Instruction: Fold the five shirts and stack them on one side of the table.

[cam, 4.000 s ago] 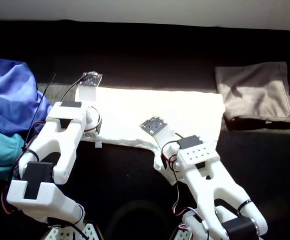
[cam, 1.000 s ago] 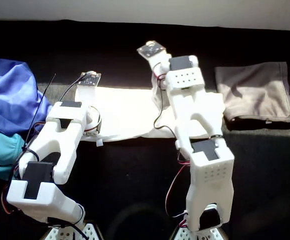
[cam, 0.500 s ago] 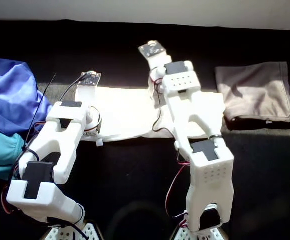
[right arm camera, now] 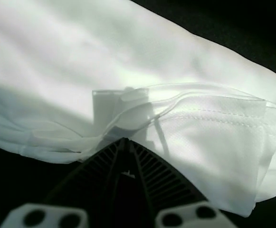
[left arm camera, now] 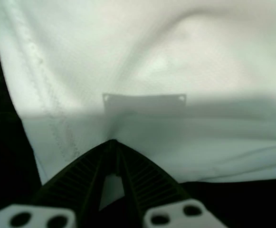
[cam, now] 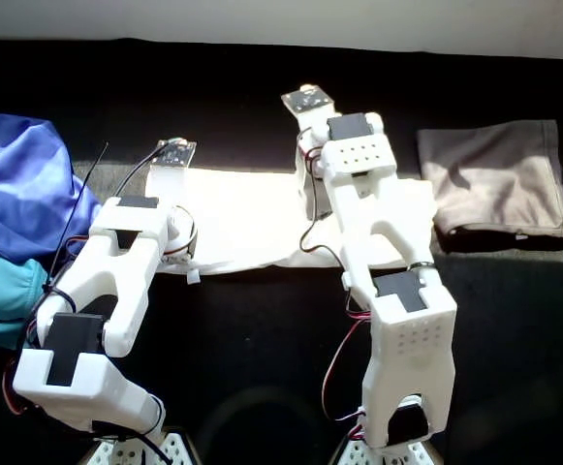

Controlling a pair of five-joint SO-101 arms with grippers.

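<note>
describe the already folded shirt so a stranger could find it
Start at the black table and the white shirt across its middle. Past that shirt's end, opposite the blue pile, lies the folded shirt: tan, the only neat flat rectangle.

Two white-shelled robot arms seen from above: the left arm [cam: 116,276] at 8 o'clock, the right arm [cam: 397,291] at 5 o'clock, both jointed with black servo blocks [cam: 72,341]. Dotted vent panels [cam: 412,334] mark the right arm, red and black wires [cam: 328,373] loop near its base, and small circuit boards [cam: 306,100] cap both wrists. The left gripper [left arm camera: 113,142] and right gripper [right arm camera: 124,140] have black ribbed fingers [left arm camera: 145,178] on white mounts with round holes
</note>
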